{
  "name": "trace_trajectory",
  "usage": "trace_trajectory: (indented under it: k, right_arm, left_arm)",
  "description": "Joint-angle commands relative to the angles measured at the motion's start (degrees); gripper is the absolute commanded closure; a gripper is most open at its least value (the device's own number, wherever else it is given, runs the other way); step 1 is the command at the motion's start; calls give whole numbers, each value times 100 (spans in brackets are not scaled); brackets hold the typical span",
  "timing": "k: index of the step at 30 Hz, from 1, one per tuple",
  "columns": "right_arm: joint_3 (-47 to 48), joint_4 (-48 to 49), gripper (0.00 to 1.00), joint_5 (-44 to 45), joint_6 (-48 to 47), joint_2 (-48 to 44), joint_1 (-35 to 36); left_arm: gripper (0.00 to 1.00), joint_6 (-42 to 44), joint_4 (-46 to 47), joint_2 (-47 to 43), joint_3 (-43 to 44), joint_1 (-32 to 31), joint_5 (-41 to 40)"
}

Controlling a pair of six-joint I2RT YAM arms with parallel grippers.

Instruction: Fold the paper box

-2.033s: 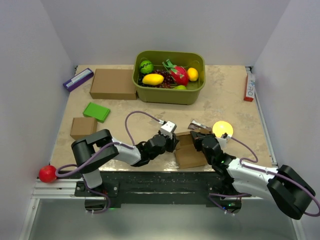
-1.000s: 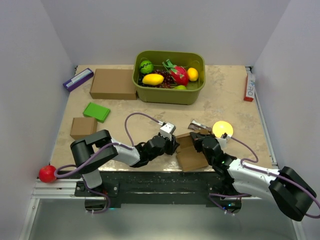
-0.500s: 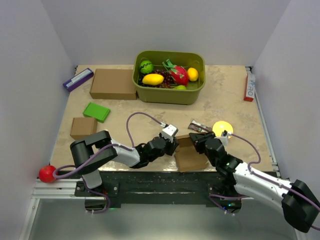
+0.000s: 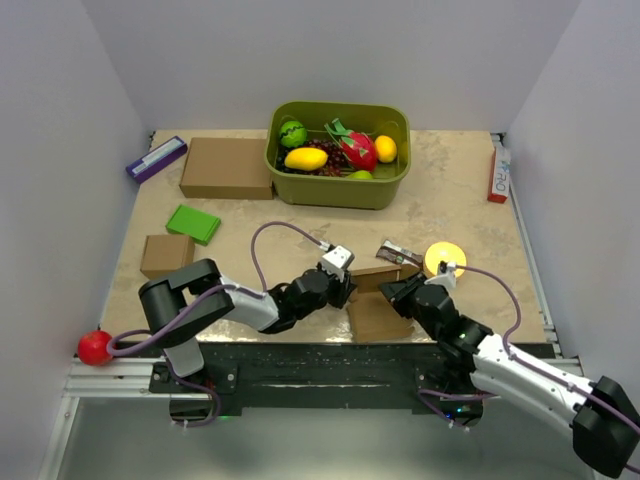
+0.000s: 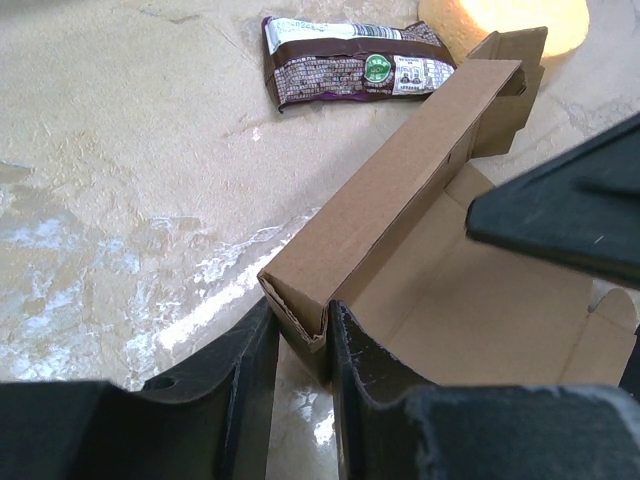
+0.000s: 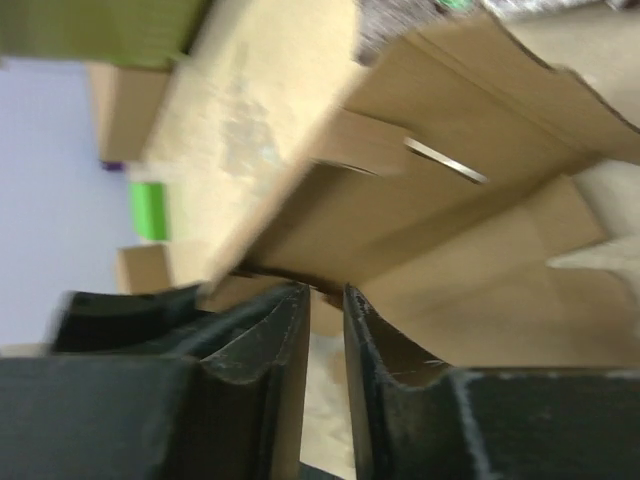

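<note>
- Left of the green tub sit a large brown carton, touching or just beside the tub's left wall, and, further left and nearer the arms, a small brown carton; neither is the task's thing
- The tub is the only filled container: from its left end to its right it holds a green melon, a yellow mango, a red dragon fruit and an orange fruit
- The left pincer is clenched on the paper box, with the left-end corner of the raised long wall pinched between its two fingers
- The paper box lies on the tabletop on the arms' side of the tub, well apart from it and roughly under its right half; it is open and half formed, one long wall upright, the floor and other flaps spread flat
- That upright wall, the box's long axis, runs from the left pincer rightwards along the side facing the tub
- The right pincer is over the middle of the box, fingers slightly apart; its view is blurred, so I cannot tell whether cardboard is gripped
- Both arms reach the box; the left has the sure hold, so the next fold probably turns on it steadying that wall while the right works a flap
- Just beyond the box toward the tub lie a snack packet and, right of it, a yellow sponge
</note>
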Motion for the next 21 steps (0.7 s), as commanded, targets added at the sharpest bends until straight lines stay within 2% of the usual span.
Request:
trace_trajectory:
  k: [1,11,16,21]
  right_arm:
    - [-202,714,81,-245,-330,583,16]
    - [-237,2684,97,-306,-277,2587,77]
    - [-167,3334,100,-447,-145,3448,156]
    - [-114,3757,100,-544,22,3898,384]
  left_arm:
    - [77,-35,-322,-21,52,89,158]
    - [77,-228,-243,-21,-10,203,474]
    - [77,-324,-217,-38,-27,212,510]
    - [77,-421,-191,-82,-62,230,475]
